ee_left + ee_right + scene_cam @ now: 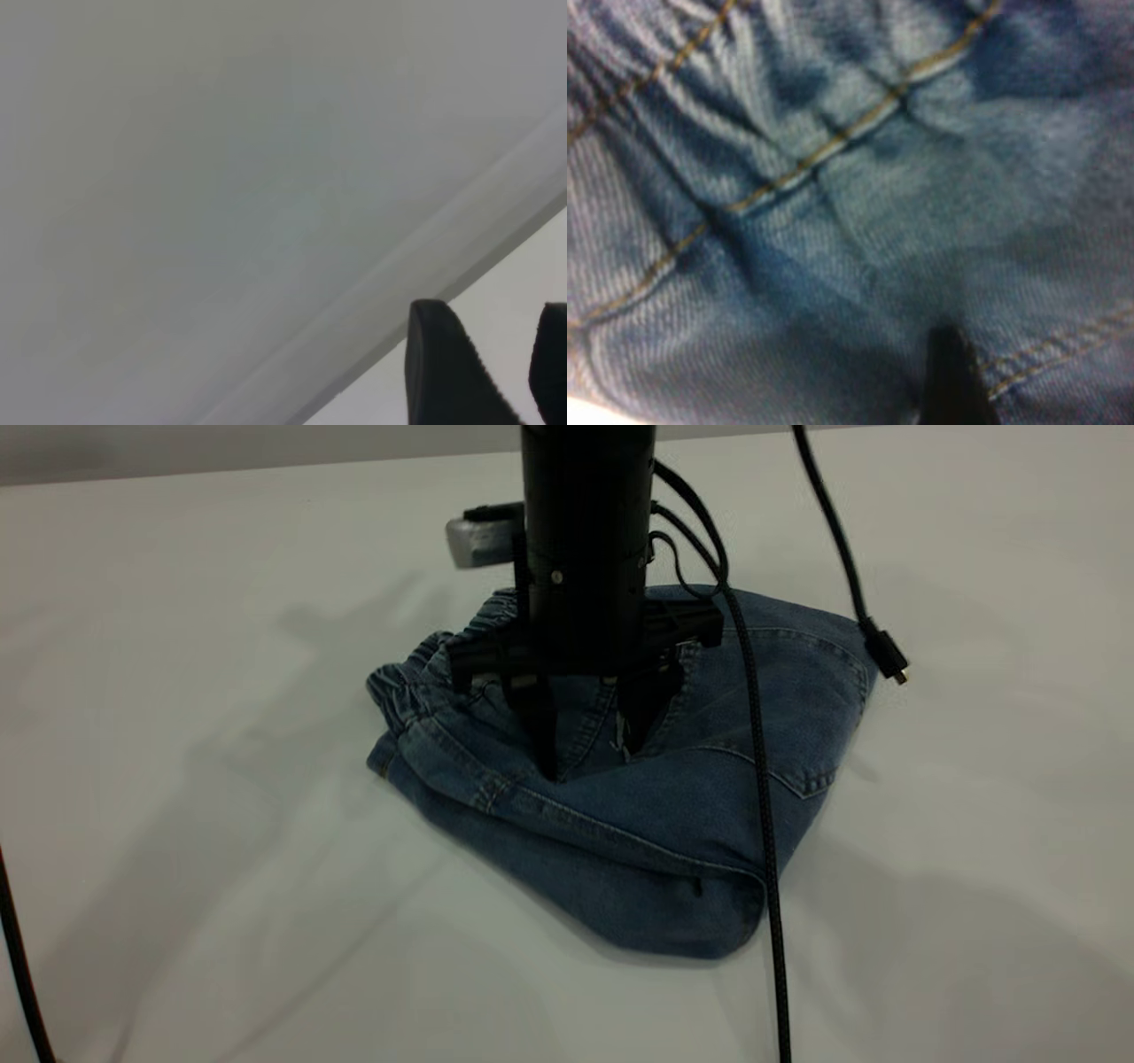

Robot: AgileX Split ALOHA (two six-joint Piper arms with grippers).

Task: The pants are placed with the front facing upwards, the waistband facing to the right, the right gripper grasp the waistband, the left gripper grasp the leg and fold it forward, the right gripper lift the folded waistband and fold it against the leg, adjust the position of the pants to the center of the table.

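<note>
The blue denim pants (673,824) lie folded into a compact pile in the middle of the white table (177,779). Their gathered waistband (416,669) forms the pile's left edge. My right gripper (589,757) points straight down onto the top of the pile, just beside the waistband, open, its fingertips (545,766) resting on the denim. In the right wrist view denim with tan stitching (833,150) fills the frame and one dark fingertip (948,372) shows. My left gripper (493,310) is open over bare table, away from the pants and outside the exterior view.
A black braided cable (762,824) hangs from the right arm across the pants toward the front edge. A second cable ends in a loose connector (886,655) beside the pile's right side. Another cable (18,957) crosses the front left corner.
</note>
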